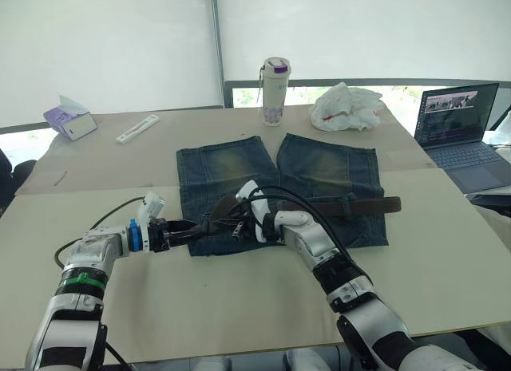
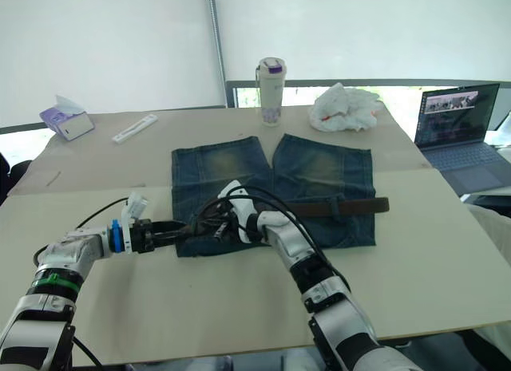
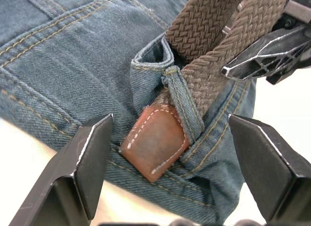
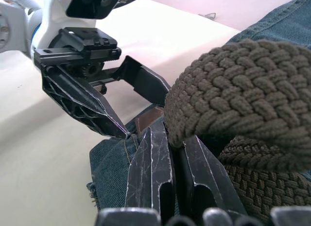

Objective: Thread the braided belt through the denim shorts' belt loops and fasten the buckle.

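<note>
Left wrist view: left claw (image 3: 167,182) wide open, straddling the braided belt's (image 3: 214,56) leather tip poking through a belt loop (image 3: 182,102) on the denim shorts (image 1: 231,175). Right claw (image 4: 170,163) pinches the belt. Best: close squarely on the tip, pull straight through.

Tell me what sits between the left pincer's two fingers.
In the left wrist view, the braided belt's brown leather tip pokes out of a belt loop on the denim shorts, between the open left pincer's fingers.
</note>
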You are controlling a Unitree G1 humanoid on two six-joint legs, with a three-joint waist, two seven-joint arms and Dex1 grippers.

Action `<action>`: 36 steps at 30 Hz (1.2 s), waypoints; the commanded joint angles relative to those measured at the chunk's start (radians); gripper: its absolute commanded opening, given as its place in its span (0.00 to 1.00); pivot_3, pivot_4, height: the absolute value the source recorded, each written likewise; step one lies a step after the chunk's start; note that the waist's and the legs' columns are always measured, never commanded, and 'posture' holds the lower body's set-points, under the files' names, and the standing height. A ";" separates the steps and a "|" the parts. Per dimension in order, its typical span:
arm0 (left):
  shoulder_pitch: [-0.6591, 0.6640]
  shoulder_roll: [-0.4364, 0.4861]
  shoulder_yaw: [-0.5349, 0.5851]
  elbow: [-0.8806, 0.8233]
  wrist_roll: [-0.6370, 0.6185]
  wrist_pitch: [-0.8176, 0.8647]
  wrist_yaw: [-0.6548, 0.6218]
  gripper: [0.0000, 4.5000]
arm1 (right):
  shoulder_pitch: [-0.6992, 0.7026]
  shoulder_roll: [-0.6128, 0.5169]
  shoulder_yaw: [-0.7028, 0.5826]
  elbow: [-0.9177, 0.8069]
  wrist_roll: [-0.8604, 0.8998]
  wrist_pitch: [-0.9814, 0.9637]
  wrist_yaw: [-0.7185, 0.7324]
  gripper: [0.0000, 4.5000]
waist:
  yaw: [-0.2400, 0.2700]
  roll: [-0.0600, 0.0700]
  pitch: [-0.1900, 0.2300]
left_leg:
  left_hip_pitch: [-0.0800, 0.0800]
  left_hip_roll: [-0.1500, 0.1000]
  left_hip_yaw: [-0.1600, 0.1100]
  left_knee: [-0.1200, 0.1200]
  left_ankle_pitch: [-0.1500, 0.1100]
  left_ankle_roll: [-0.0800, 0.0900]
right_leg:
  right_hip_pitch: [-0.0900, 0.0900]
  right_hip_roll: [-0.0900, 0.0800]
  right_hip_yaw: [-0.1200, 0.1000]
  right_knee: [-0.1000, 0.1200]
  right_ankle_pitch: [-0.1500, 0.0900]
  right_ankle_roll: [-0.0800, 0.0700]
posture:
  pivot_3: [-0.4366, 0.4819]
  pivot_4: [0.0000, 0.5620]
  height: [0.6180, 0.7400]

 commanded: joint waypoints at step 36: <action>-0.195 0.111 -0.089 0.354 0.209 -0.089 -0.281 0.00 | 0.082 -0.317 -0.009 -0.440 0.092 0.268 0.279 0.68 | -0.004 -0.001 0.001 | -0.004 0.000 0.000 0.004 0.000 0.000 | -0.001 0.006 -0.002 0.002 -0.001 0.001 | 0.48 0.27 1.00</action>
